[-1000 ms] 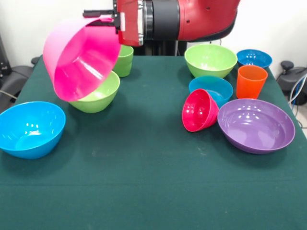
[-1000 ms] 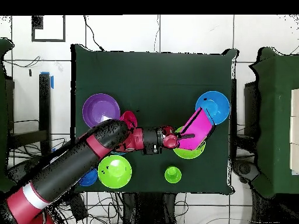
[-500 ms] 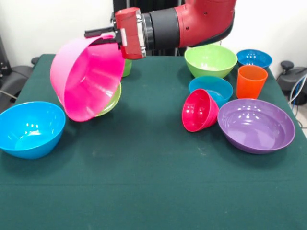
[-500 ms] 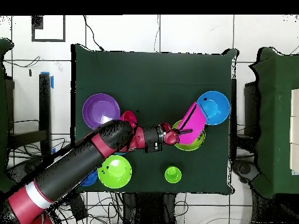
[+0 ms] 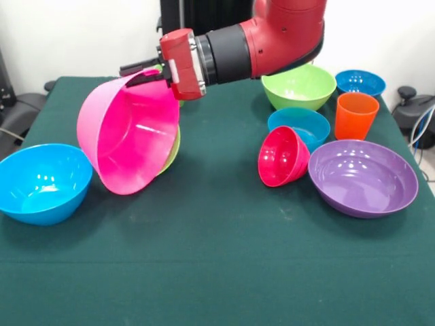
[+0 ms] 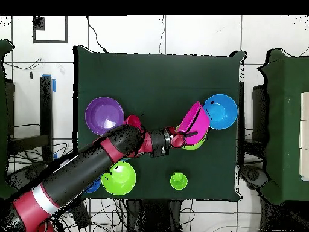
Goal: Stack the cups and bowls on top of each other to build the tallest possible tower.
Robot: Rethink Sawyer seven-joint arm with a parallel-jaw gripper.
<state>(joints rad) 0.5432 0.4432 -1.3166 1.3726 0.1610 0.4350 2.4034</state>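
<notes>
My gripper (image 5: pixel 145 73) is shut on the rim of the big pink bowl (image 5: pixel 132 139). The bowl hangs tilted on its side, opening toward the camera, with its lower edge at or just above the table. It covers most of a lime green bowl (image 5: pixel 172 153) behind it. In the overhead view the pink bowl (image 6: pixel 194 119) sits between that lime bowl (image 6: pixel 194 144) and a big blue bowl (image 6: pixel 221 112), with the gripper (image 6: pixel 181 134) beside it. The light green cup (image 6: pixel 178 180) shows only from overhead. The orange cup (image 5: pixel 355 115) stands at the right.
A big blue bowl (image 5: pixel 43 182) sits left of the pink one. On the right are a lime green bowl (image 5: pixel 298 85), a small blue bowl (image 5: pixel 359 82), a blue bowl (image 5: pixel 300 125), a tipped red-pink bowl (image 5: pixel 281 156) and a purple bowl (image 5: pixel 362 177).
The gripper has come down with the pink bowl. The bowl now hangs lower, near the table, and hides most of the lime bowl behind it.
</notes>
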